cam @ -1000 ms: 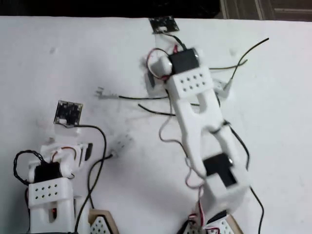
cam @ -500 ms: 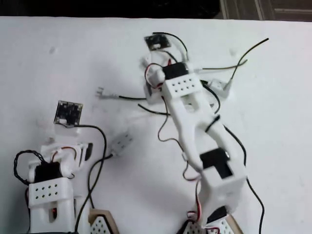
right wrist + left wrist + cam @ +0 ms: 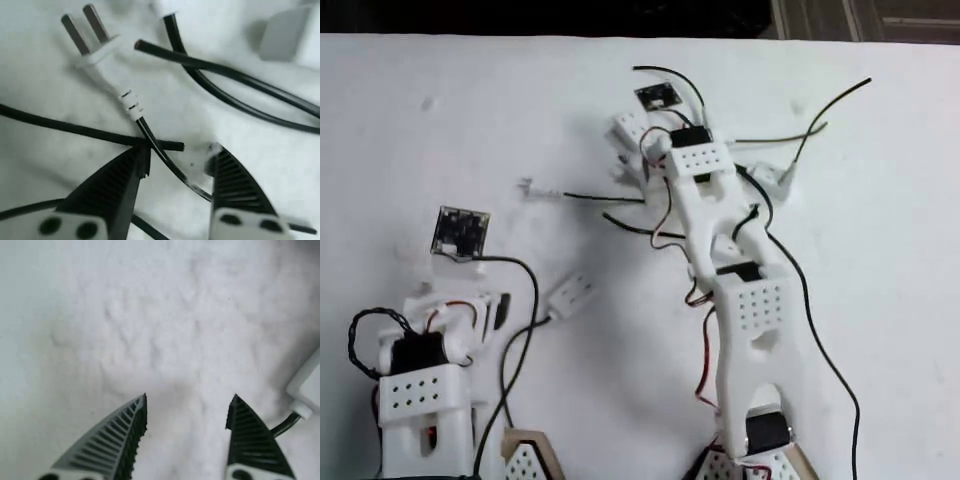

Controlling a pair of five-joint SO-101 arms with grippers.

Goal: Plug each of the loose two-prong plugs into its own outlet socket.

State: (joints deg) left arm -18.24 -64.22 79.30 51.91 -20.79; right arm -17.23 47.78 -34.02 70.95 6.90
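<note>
Table (image 3: 410,130): white, matt, with faint grey scuffs near the middle. A dark band runs behind the far edge, and there is a strip of brown boards at the far right corner.

Reference: socket (image 3: 572,293), a white block lying flat on a black lead (image 3: 525,330).

Left of socket: left arm (image 3: 415,390), folded at the near edge. Left gripper (image 3: 189,397) is just beside the socket and aimed down at bare table. Its jaws are wide apart with nothing between them.

Beyond socket, toward the far edge: plug (image 3: 525,187), white, two prongs, lying flat. Its black cable (image 3: 600,198) runs right.

Right of socket: right arm (image 3: 750,310), reaching from the near edge toward the far side. Right gripper (image 3: 181,150) is low over crossed black cables. Its jaws are wide and straddle one cable without clamping it. That cable leads to a wrist-side plug (image 3: 92,37) just ahead of the fingertips. Cannot tell if it is the same plug.

Farther right of socket: small white fitting (image 3: 782,180) on a thin black wire (image 3: 840,100).
</note>
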